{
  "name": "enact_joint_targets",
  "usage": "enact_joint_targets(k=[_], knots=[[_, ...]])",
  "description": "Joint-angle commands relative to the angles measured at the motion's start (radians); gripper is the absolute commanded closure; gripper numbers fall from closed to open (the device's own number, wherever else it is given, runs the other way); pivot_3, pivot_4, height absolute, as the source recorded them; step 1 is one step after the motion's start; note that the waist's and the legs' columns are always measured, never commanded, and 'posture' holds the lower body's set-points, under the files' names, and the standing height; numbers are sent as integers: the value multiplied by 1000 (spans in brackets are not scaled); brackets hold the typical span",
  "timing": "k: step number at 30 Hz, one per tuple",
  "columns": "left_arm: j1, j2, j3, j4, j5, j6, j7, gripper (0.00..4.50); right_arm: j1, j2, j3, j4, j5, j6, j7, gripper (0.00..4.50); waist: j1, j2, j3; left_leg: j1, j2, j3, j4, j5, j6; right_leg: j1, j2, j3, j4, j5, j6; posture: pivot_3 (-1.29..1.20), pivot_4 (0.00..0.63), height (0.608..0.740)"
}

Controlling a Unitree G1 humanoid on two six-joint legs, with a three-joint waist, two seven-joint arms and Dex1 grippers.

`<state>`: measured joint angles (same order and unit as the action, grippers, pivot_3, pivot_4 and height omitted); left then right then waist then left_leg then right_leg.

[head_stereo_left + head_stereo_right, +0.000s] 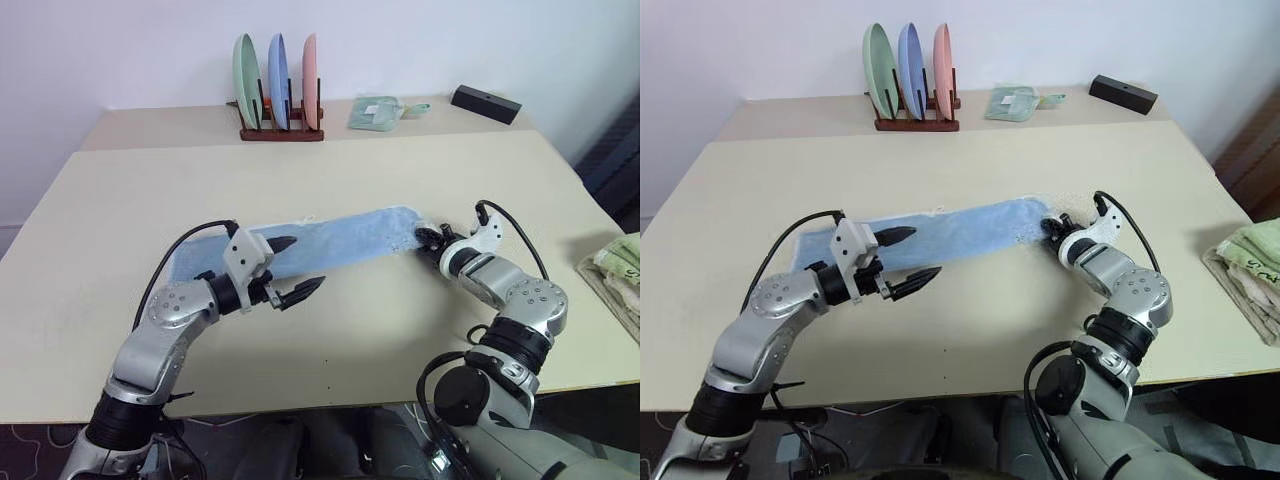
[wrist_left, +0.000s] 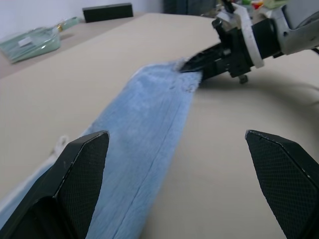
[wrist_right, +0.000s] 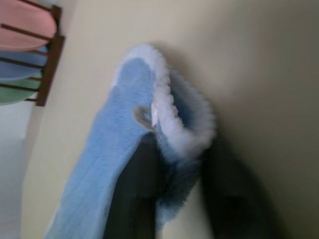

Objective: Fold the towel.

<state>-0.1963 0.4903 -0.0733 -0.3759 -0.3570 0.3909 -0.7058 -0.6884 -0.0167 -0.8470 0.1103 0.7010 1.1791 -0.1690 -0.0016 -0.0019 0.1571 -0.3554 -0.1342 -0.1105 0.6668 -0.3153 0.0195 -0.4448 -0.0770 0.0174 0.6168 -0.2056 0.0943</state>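
Where right gripper [image 1: 428, 238] meets towel [image 1: 340, 243], black fingers [image 3: 134, 194] pinch cloth's right end — white edging bunched between them. Left gripper [image 1: 290, 268] hangs just above towel's left part, fingers [image 2: 75, 174] spread wide, nothing between. Towel lies as long narrow strip across middle of beige table [image 1: 330, 170], running left to right. Farther back — plate rack [image 1: 278, 105] with green, blue, pink plates, small mint item with a handle, black box [image 1: 485, 103]. Pale green folded stack [image 1: 620, 265] at right edge.
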Motion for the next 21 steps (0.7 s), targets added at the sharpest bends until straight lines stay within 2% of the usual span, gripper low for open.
enact_joint_targets(k=[1,5,10,12,16,21], knots=[[19,7,43,-58,-11,3,25,0,26,-23,19,-46,27,-25,-6,4461,1,0,0,0,0,0,0,0,0,0,0,0,0,0,0,0,150,737],[26,12,99,-7,-21,17,54,0,145,-131,44,-273,92,32,43,4461,16,2,0,-2,0,0,-1,0,1,-1,0,0,-1,0,0,0,150,737],[-15,2,74,40,-16,-4,20,0,230,-270,22,-375,131,52,55,4461,11,2,0,-1,-1,0,0,-1,2,0,-1,0,-2,0,0,0,150,737],[-33,-3,58,66,-6,-18,2,0,250,-328,63,-407,127,51,85,4461,6,2,0,0,0,0,0,-1,1,0,0,0,-2,0,0,0,150,737],[-75,-22,30,113,8,-40,-17,0,317,-484,319,-482,37,-34,243,4461,-1,3,-1,-1,1,1,-1,-1,1,0,0,0,-2,0,0,0,150,737],[-90,-35,20,130,18,-57,-16,0,362,-694,731,-581,-154,-246,488,4461,-9,3,0,-1,1,1,-1,-1,1,0,0,-1,-2,-1,1,0,150,737]])
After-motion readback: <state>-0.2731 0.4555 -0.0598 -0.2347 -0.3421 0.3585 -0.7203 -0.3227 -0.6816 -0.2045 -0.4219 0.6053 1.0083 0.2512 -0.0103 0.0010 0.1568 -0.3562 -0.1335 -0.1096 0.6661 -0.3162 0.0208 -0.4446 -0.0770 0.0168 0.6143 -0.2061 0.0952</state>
